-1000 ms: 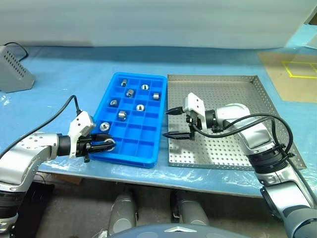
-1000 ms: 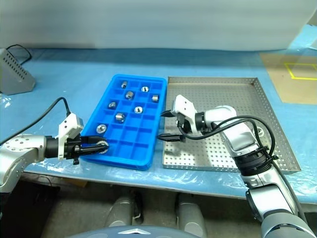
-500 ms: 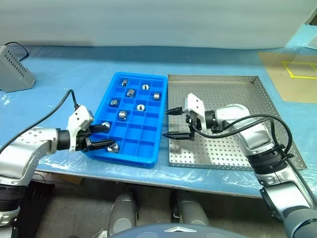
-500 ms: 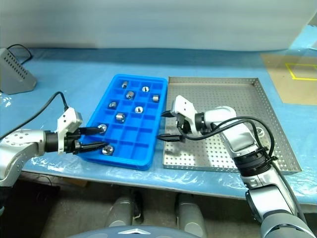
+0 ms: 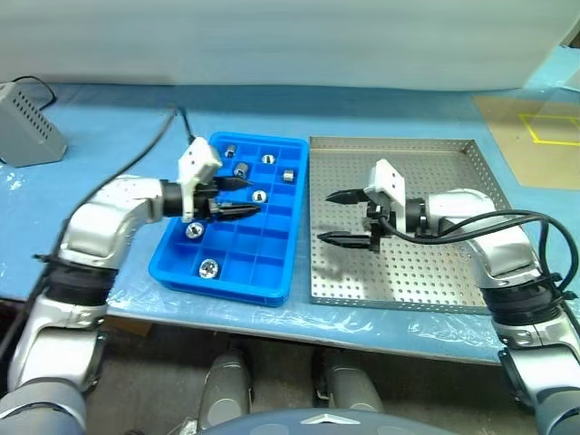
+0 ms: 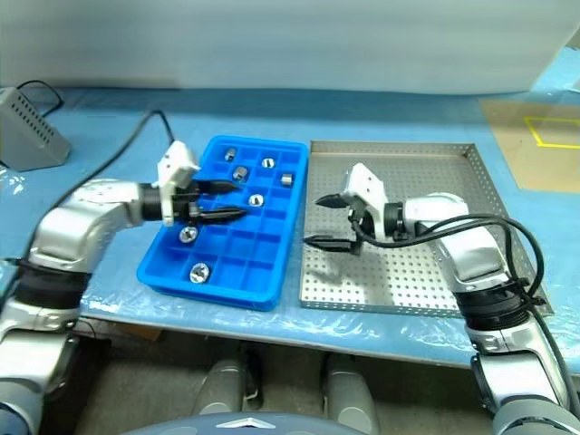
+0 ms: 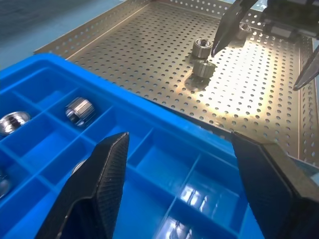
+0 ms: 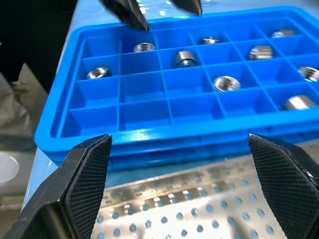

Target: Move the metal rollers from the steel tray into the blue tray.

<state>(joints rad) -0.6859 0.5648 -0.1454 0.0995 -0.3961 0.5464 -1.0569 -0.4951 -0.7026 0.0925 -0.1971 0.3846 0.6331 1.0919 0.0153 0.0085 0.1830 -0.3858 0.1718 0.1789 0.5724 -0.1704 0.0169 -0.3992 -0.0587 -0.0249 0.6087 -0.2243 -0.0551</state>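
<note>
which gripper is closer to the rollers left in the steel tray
Right. The right gripper is open over the steel tray beside those rollers; the left gripper hangs open over the blue tray.

- The blue tray (image 5: 272, 246) is bright blue all over, its floor cut into a grid of small square compartments.
- The metal rollers (image 5: 209, 267) in it are shiny silver.
- The steel tray (image 5: 453, 272) is silver-grey, with a dotted pattern of small holes across its floor.
- My left claw (image 5: 243, 197) and my right claw (image 5: 332, 217) each have black fingers below a white block.
- The surface (image 5: 109, 195) is pale blue under a glossy film.
- At its far left corner stands a grey box (image 5: 27, 127).
</note>
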